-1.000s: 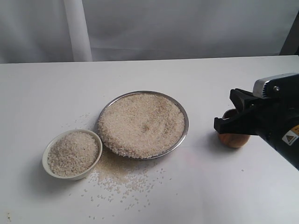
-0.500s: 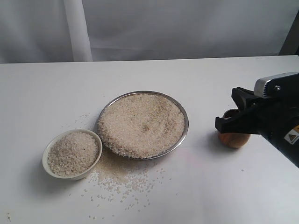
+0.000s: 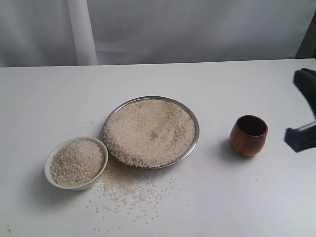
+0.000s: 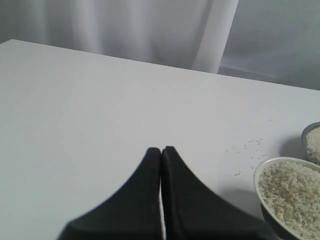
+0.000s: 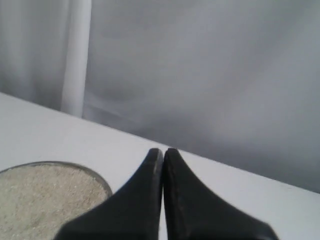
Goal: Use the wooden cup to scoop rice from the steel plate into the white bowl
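On the table (image 3: 148, 79), cup (image 3: 248, 140) stands near plate (image 3: 197, 129); left gripper (image 4: 161, 149) and right gripper (image 5: 163, 150) jaws pressed together, empty.

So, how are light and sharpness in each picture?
Exterior view: soft even light, sharp, faint shadows left of the wooden cup and white bowl. Left wrist view: left gripper close and soft-edged. Right wrist view: right gripper likewise, backdrop hazy.

The left pincer (image 4: 161, 148) has its two black fingers pressed flat together, gripping nothing. The right pincer (image 5: 162, 150) is closed the same way, tips touching. In the exterior view it shows only as two dark pieces at the frame's right edge.
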